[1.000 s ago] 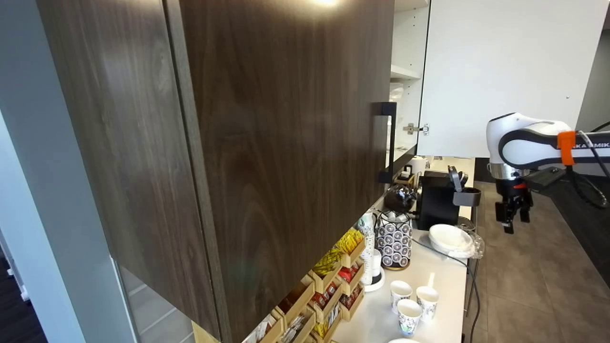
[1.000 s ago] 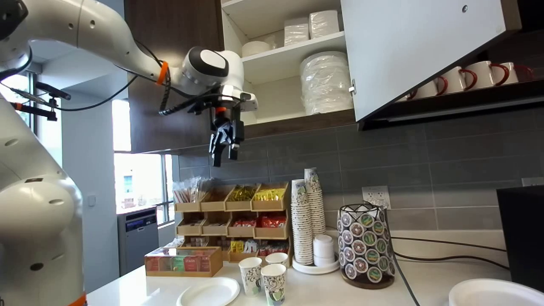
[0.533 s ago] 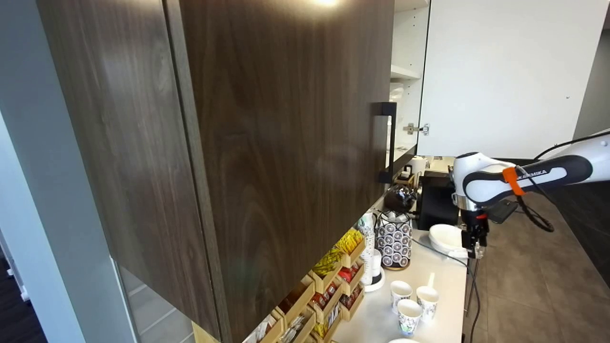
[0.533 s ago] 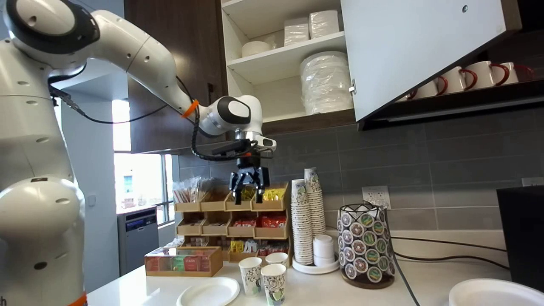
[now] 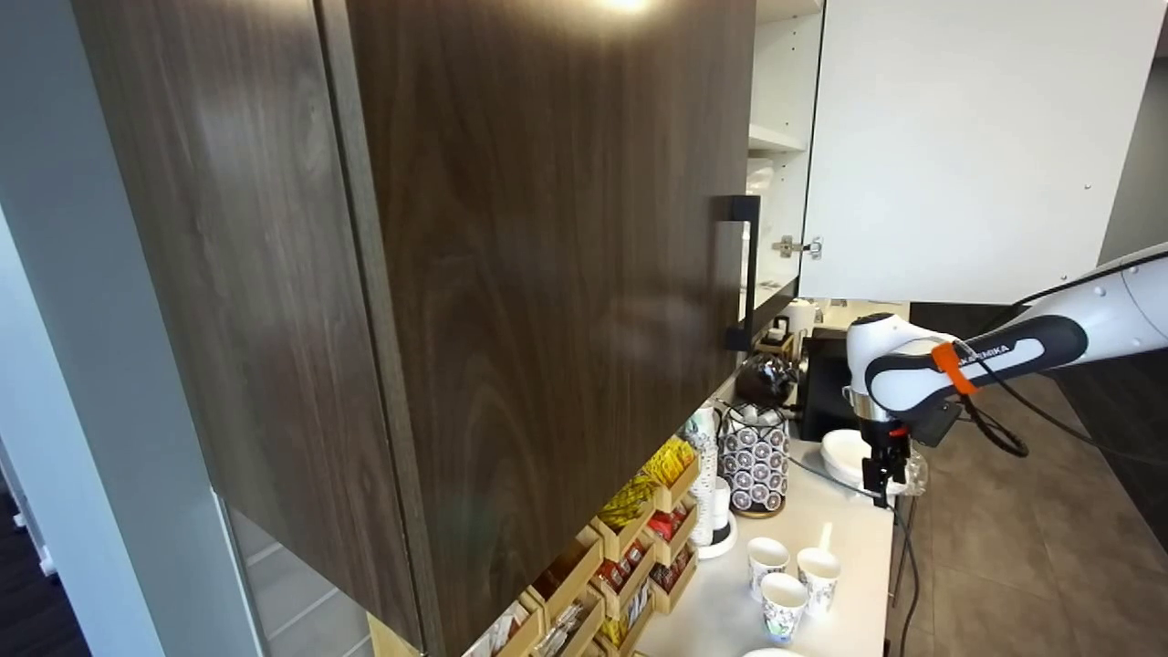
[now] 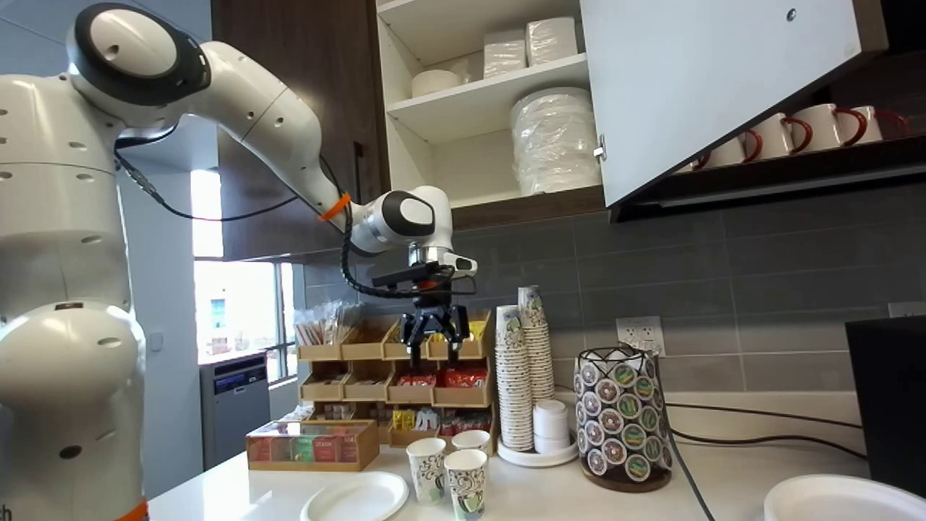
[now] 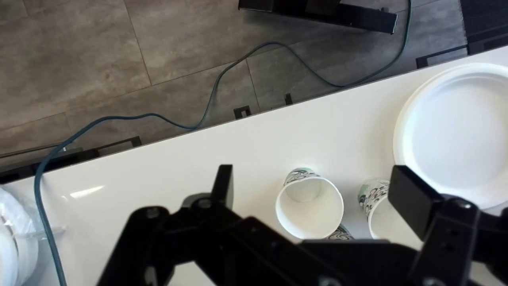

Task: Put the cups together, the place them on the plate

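Hovering above the counter [image 7: 246,153], the tool [image 6: 434,353] is spread wide, apart from the 3 patterned cups [image 6: 466,481].

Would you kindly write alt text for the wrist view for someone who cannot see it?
The open black gripper fills the foreground, partly hiding patterned paper cups on a white counter seen from above. A round white plate lies at right; a teal cable crosses the counter and floor.

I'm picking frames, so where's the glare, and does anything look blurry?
In an exterior view, a bright spot on the cabinet door; in an exterior view, a washed-out window and glare on the counter; in the wrist view, a bright streak on the counter and a slightly blurry gripper.
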